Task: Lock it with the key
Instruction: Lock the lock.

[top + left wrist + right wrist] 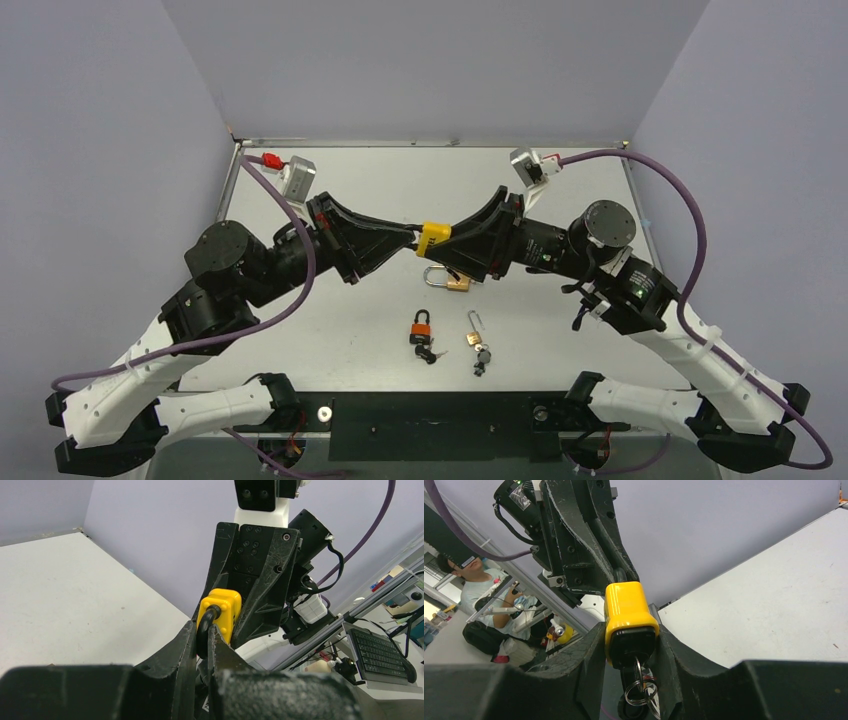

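Observation:
A yellow padlock (433,237) hangs in mid-air above the table's middle, held between both arms. My left gripper (412,236) is shut on its black shackle (205,630), which is pinched between the two fingers in the left wrist view. The lock's yellow body (222,612) rises just past those fingertips. My right gripper (630,640) is shut on the padlock body (628,607), one finger against each side. A key (638,672) with metal rings sticks out of the lock's black underside and hangs between the right fingers.
On the table (560,330) below the grippers lies a brass padlock (447,279). Nearer the front edge are an orange padlock (422,328) with keys (428,353) and a small brass lock (473,335) with its shackle open and keys (481,358).

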Robot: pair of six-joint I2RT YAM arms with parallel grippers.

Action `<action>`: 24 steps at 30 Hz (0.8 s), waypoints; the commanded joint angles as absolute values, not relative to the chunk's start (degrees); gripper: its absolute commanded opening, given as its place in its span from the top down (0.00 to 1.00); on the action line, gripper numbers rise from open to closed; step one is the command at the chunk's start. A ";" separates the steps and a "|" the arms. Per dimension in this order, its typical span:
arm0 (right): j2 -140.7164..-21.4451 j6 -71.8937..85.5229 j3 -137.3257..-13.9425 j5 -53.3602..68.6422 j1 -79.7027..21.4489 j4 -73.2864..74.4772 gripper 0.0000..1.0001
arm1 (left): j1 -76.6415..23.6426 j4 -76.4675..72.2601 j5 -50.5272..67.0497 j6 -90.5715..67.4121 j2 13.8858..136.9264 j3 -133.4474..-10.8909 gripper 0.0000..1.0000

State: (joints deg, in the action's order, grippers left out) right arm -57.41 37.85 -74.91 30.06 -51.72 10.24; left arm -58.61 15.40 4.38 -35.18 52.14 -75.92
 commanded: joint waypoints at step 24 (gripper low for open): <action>-66.91 35.57 -80.86 29.76 -55.22 -1.76 1.00 | -67.81 24.14 13.93 -36.41 65.53 -74.55 1.00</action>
